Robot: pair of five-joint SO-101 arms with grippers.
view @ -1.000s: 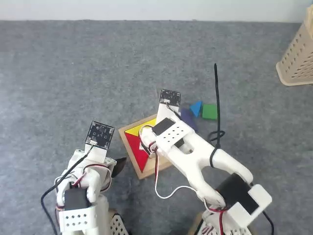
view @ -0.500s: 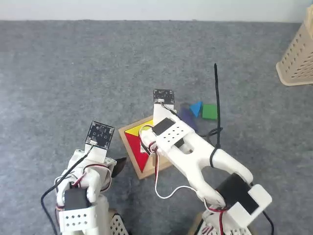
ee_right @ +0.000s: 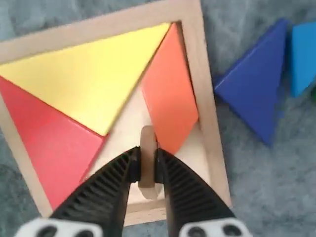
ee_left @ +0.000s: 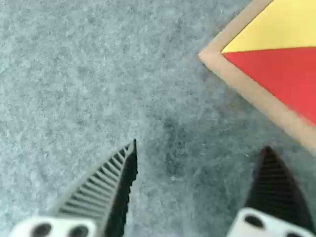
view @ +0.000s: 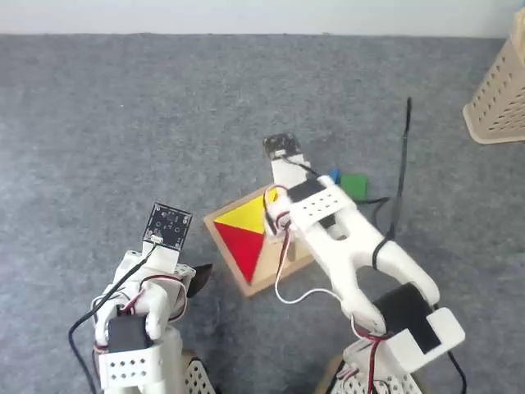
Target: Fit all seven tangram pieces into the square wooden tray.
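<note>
Square wooden tray (ee_right: 98,25) sits on the grey carpet (view: 123,123), just in front of both arms and turned a bit diagonal in the high view. Inside it there's a big yellow triangle (ee_right: 89,74) and a big red triangle (ee_right: 47,148) meeting along a long edge. An orange parallelogram (ee_right: 170,98) lies against the wall nearest the loose pieces. The rest of the floor is bare wood.

The right gripper (ee_right: 146,154) is over that bare patch, pinching a pale wood-coloured piece (ee_right: 147,136) that stands on edge between its fingers. Can't tell if it's touching the tray floor.

Outside the tray, just beside the orange side, there's a dark blue triangle (ee_right: 256,94), a lighter blue piece (ee_right: 302,54) touching it, and a green block (view: 354,185) past that.

The left gripper (ee_left: 200,148) hangs over the carpet near one corner of the tray, jaws spread, nothing in them.

A pale perforated basket (view: 500,90) sits at the far edge, and I can't see what's in it.
</note>
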